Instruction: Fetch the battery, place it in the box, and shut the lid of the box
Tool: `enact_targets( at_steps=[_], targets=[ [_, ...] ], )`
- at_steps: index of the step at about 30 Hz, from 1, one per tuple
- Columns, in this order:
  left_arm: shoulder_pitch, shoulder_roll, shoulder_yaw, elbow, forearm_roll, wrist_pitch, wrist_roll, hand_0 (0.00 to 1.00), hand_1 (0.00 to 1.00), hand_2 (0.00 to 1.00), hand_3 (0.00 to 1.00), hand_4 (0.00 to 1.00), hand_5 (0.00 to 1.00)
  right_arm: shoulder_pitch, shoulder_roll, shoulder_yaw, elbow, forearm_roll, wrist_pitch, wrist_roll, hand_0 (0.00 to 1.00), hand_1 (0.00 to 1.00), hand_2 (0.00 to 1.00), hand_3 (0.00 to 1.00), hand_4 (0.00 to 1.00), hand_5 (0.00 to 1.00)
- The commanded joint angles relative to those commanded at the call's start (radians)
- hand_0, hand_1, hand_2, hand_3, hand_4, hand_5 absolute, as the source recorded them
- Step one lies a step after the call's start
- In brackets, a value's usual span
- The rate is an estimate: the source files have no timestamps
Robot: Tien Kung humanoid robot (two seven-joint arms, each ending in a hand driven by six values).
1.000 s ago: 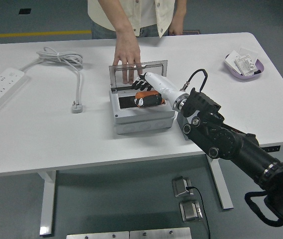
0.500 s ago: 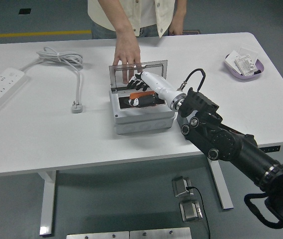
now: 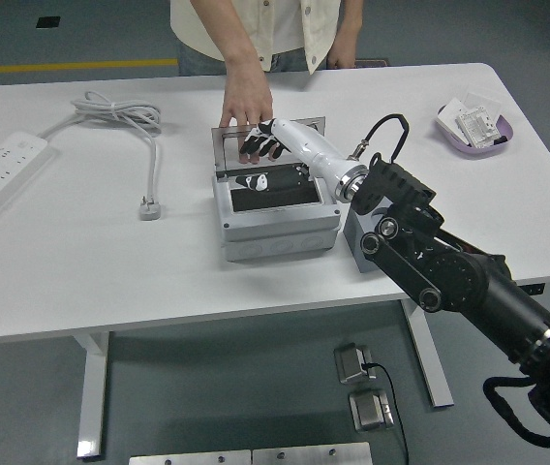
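Note:
The grey box (image 3: 277,225) stands mid-table with its clear lid (image 3: 312,129) upright at the back. Inside lies the battery (image 3: 273,184), out of sight, and nothing holds it. My right hand (image 3: 261,145) has a white back and black fingers. It is open above the box's rear, with the fingers spread against the lid's near face. A person's hand (image 3: 246,100) reaches from the far side and rests its fingers on the lid's top edge and back. My left arm does not show.
A white power strip (image 3: 0,174) lies at far left, its cable and plug (image 3: 147,206) running toward the box. A purple dish (image 3: 476,128) with white items sits far right. A small grey block (image 3: 356,235) stands just right of the box.
My right hand let the orange battery go into the box, then rose and moved back to the lid. The person's hand stayed on the lid.

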Motion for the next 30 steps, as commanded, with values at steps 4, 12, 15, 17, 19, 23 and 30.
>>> enact_targets(
  at_steps=[4, 12, 15, 17, 19, 23, 30],
  targets=[
    [0.001, 0.0, -0.001, 0.0, 0.001, 0.0, 0.001, 0.631, 0.671, 0.682, 0.662, 0.724, 0.211, 0.015, -0.017, 0.031, 0.044, -0.011, 0.014, -0.01, 0.525, 0.583, 0.626, 0.553, 0.863, 0.32],
    [-0.008, 0.01, -0.005, 0.0, 0.009, -0.001, 0.002, 0.631, 0.671, 0.682, 0.663, 0.725, 0.205, 0.131, -0.064, 0.02, -0.021, 0.019, 0.021, -0.009, 0.507, 0.556, 0.623, 0.55, 0.868, 0.335],
    [-0.011, 0.015, -0.004, 0.0, 0.01, -0.001, 0.003, 0.631, 0.671, 0.682, 0.663, 0.725, 0.205, 0.167, -0.075, -0.001, -0.063, 0.028, 0.021, -0.003, 0.507, 0.556, 0.623, 0.55, 0.868, 0.335],
    [-0.012, 0.019, -0.002, 0.0, 0.011, -0.001, 0.004, 0.631, 0.671, 0.683, 0.663, 0.725, 0.205, 0.192, -0.078, -0.018, -0.102, 0.039, 0.017, 0.005, 0.506, 0.559, 0.621, 0.549, 0.867, 0.343],
    [-0.014, 0.021, 0.0, 0.0, 0.011, -0.001, 0.005, 0.631, 0.671, 0.683, 0.663, 0.725, 0.205, 0.209, -0.078, -0.032, -0.14, 0.052, 0.012, 0.014, 0.506, 0.559, 0.621, 0.549, 0.867, 0.343],
    [-0.02, 0.027, 0.002, 0.0, 0.016, -0.002, 0.009, 0.631, 0.671, 0.682, 0.662, 0.725, 0.206, 0.239, -0.056, -0.034, -0.244, 0.092, -0.006, 0.043, 0.499, 0.55, 0.621, 0.548, 0.869, 0.347],
    [-0.03, 0.032, 0.004, 0.0, 0.027, -0.004, 0.008, 0.632, 0.67, 0.683, 0.663, 0.725, 0.207, 0.251, -0.018, 0.039, -0.432, 0.163, -0.029, 0.091, 0.495, 0.551, 0.615, 0.532, 0.873, 0.37]
  ],
)
